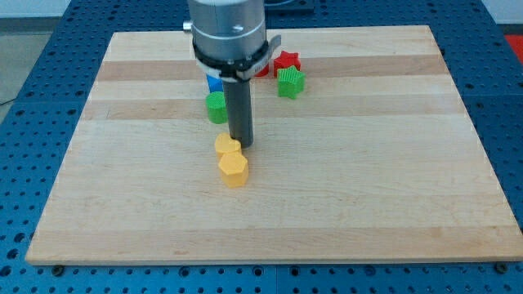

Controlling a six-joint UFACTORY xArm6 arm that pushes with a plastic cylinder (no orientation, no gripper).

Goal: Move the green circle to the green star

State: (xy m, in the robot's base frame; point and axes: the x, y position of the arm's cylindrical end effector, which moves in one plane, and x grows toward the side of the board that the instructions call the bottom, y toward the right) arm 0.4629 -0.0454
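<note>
The green circle point(216, 107) sits on the wooden board, left of centre in the upper half. The green star point(290, 82) lies to its upper right, just below a red star point(286, 61). My tip point(242, 144) touches the board just below and right of the green circle, a short gap away from it. The rod and the arm's grey body hide what lies directly behind them.
A blue block point(214, 83) shows just above the green circle, partly hidden by the arm. Two yellow blocks point(228, 147) point(234, 168) sit touching each other just left of and below my tip. The board's edge point(270, 260) runs along the view's bottom.
</note>
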